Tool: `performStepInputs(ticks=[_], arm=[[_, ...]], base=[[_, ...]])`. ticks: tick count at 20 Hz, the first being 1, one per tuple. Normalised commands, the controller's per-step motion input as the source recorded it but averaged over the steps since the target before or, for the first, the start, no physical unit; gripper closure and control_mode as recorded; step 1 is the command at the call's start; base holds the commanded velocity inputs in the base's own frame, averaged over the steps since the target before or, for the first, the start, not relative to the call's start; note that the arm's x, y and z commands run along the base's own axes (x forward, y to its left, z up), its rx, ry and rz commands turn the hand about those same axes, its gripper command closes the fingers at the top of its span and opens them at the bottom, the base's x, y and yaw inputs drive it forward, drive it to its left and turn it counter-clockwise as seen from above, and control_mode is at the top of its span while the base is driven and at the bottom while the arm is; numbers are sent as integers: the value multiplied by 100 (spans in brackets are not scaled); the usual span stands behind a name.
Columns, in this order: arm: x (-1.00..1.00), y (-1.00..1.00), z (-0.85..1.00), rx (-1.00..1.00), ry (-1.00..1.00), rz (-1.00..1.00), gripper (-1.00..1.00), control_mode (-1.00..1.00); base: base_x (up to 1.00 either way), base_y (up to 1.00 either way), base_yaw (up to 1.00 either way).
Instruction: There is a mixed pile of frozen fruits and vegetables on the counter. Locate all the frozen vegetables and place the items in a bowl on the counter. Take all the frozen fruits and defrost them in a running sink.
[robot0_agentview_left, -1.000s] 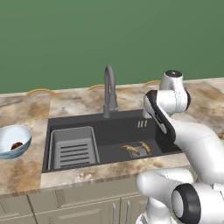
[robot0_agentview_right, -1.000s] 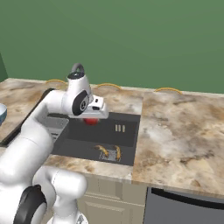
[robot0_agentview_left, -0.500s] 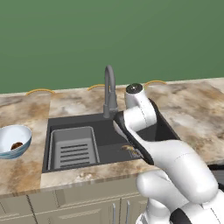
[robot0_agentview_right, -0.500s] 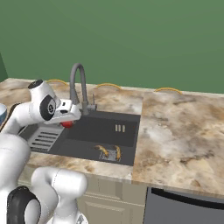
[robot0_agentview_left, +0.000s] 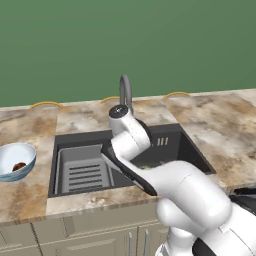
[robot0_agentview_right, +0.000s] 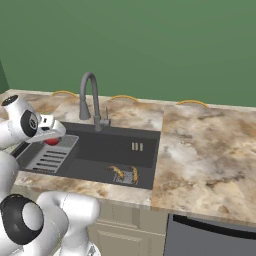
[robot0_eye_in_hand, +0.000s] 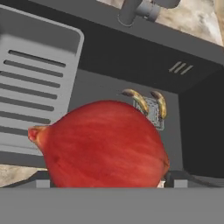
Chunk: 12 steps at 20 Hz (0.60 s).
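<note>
We see the red onion (robot0_eye_in_hand: 103, 144) big and close in the hand view, sitting between the jaws, which stand wide around it and hold it. In the right base view the red onion (robot0_agentview_right: 51, 141) hangs under the gripper (robot0_agentview_right: 50, 136), above the grey slotted rack (robot0_agentview_right: 47, 156) at the left end of the sink (robot0_agentview_right: 112, 150). A second ago the gripper held it over the right part of the sink, near the bananas. Since then the arm has swung left across the sink, past the faucet (robot0_agentview_right: 90, 100).

The two bananas (robot0_agentview_right: 125, 173) lie side by side on the sink floor by the square drain, just as before. In the hand view the bananas (robot0_eye_in_hand: 146, 101) show behind the onion.

The pale-blue bowl (robot0_agentview_left: 15, 161) sits on the worktop (robot0_agentview_left: 210, 125) to the left of the sink, well apart from the gripper. The dark-brown lump (robot0_agentview_left: 19, 166) lies inside it, where it was a second ago.

In the left base view the white arm (robot0_agentview_left: 135, 150) now leans over the middle of the sink (robot0_agentview_left: 75, 170) and covers part of the faucet (robot0_agentview_left: 125, 90).
</note>
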Motion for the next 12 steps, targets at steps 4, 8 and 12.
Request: performStepInputs(ticks=[4,8,12], arm=[[26,100,10,0,8,6,100,-100],[30,100,19,3,8,5,100,-100],[25,97,6,5,4,0,100,-100]], base=[[0,0,0],[0,0,0],[0,0,0]])
